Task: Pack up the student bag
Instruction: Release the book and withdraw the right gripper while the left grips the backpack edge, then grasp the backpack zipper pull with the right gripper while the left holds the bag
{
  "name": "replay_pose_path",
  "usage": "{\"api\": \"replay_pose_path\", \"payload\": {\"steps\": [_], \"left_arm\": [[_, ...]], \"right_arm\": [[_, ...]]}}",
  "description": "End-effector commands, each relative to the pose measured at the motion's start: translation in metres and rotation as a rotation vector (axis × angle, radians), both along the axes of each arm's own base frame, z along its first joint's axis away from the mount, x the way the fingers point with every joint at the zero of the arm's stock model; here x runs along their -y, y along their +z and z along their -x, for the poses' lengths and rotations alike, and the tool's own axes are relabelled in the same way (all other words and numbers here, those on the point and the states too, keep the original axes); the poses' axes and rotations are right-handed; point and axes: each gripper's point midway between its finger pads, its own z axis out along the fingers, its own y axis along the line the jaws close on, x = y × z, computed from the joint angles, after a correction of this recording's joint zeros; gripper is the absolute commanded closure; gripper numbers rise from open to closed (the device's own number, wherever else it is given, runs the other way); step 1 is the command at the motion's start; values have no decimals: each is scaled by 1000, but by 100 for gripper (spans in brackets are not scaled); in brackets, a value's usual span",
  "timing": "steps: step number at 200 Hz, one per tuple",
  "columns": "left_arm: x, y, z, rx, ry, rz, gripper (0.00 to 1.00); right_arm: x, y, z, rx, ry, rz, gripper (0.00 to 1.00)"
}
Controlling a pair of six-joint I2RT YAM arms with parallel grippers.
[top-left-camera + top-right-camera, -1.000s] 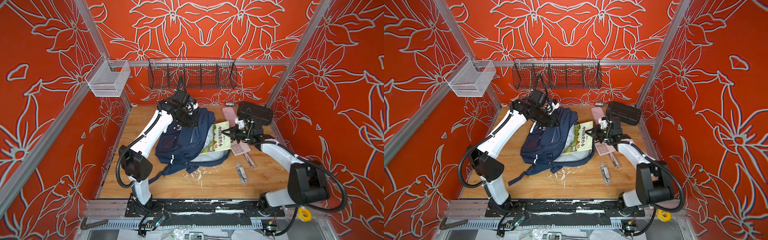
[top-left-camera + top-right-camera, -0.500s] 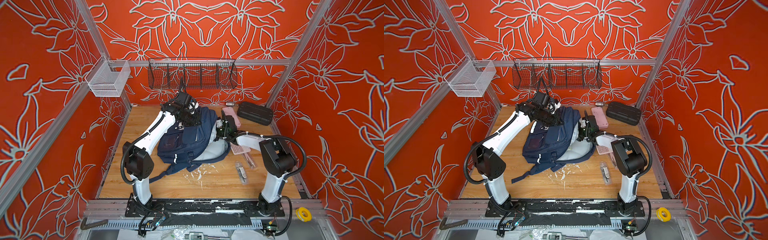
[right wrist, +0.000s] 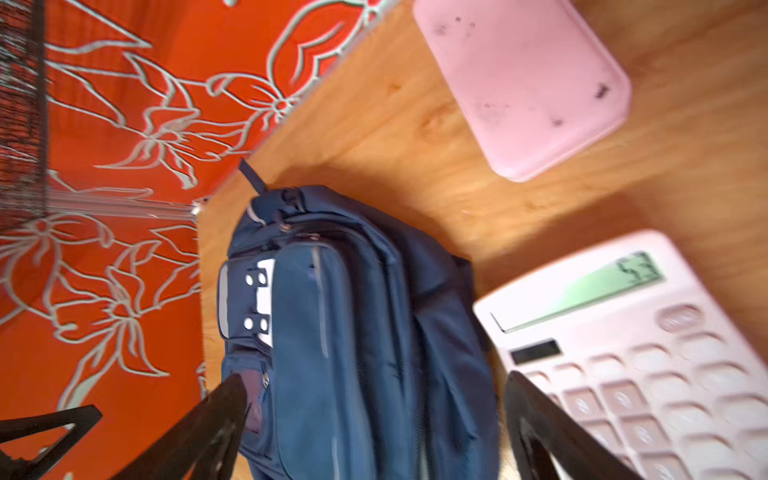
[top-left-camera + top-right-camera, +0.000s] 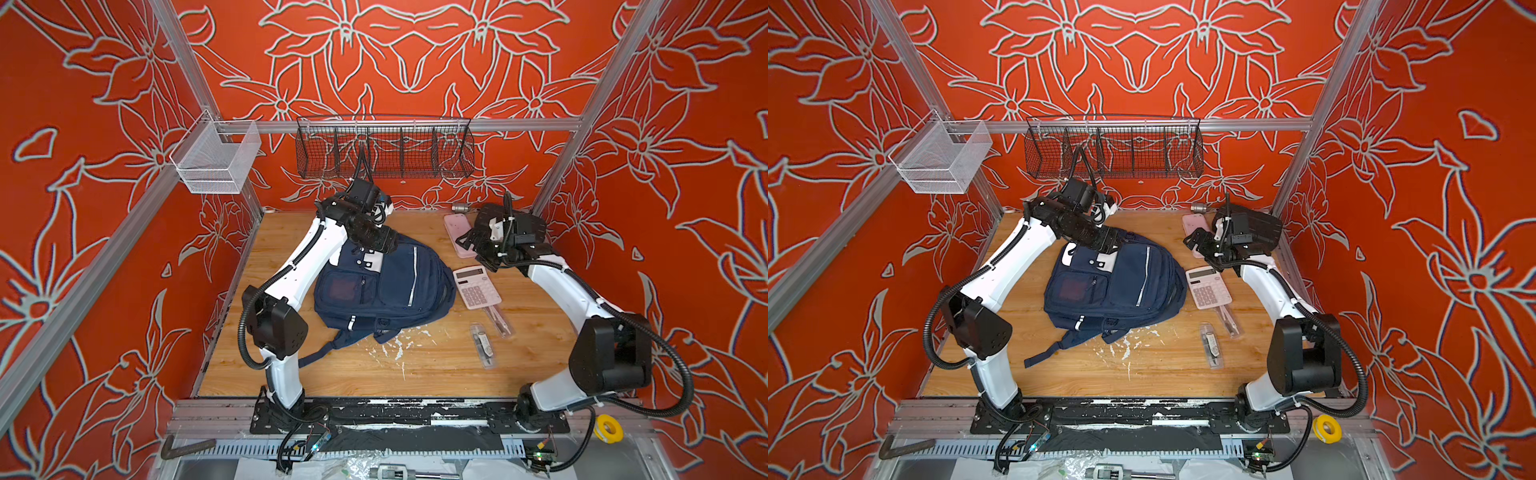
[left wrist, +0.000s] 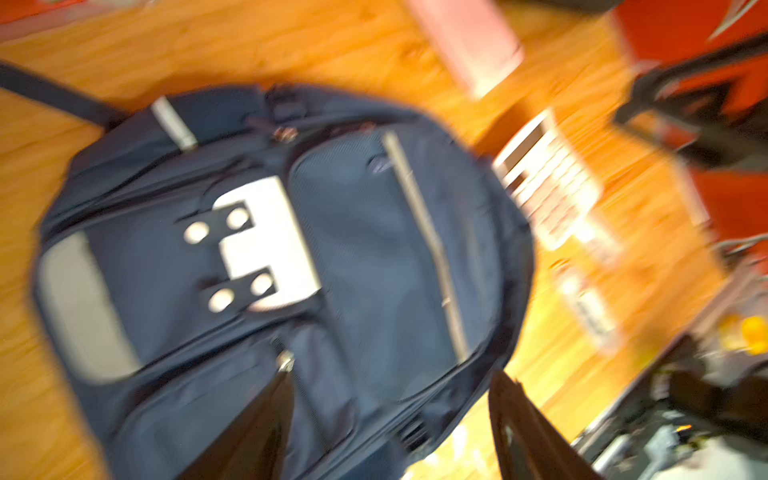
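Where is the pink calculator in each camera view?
Top view: calculator just right of the bag.
Top view: calculator again right of the bag.
Left wrist: calculator blurred, beside the bag.
Right wrist: calculator close up, beside the bag.
Shared landmark: the bag, next to it in all four.

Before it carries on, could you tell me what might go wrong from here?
1. The student bag lies flat with no opening showing; the left gripper and right gripper are open and empty, so items brought over may slide off.
2. The pink calculator lies right beside the bag and against a thin pink item in a clear packet; lifting it may drag either.
3. The strap trails toward the left arm and could snag.
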Motion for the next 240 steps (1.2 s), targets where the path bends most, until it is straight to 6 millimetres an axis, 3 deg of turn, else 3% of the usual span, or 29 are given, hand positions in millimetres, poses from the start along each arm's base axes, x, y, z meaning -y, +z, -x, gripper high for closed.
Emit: {"api": "replay_pose_path", "payload": {"steps": [1, 21, 39, 80, 112, 147, 176, 189, 201, 226, 240], "left_arm": [[-41, -27, 37, 68, -179, -237, 34], [-59, -62, 71, 99, -317, -329, 38], [-64, -80, 96, 128, -429, -348, 42], [-42, -114, 126, 304, -749, -337, 44], [-23, -141, 139, 296, -866, -343, 44], [-15, -171, 136, 330, -901, -370, 45], [-18, -196, 139, 325, -929, -413, 45], [-27, -206, 131, 342, -905, -483, 46], [-28, -205, 126, 338, -869, -493, 57], [-20, -189, 121, 331, -816, -446, 95], [-15, -177, 125, 334, -825, -414, 100]], "right_arm": [[-1, 13, 14, 35, 82, 45, 3], [-17, 20, 25, 64, 176, 11, 4], [-24, 20, 36, 78, 237, 5, 5], [-40, 12, 54, 97, 312, -26, 6], [-58, 15, 63, 185, 384, 23, 7], [-69, 24, 74, 321, 433, 55, 14], [-74, 16, 85, 374, 502, 96, 25], [-79, 12, 89, 403, 538, 94, 32], [-85, 7, 93, 434, 573, 100, 39], [-101, -3, 109, 531, 683, 102, 49], [-113, 0, 120, 621, 757, 101, 55]]}}
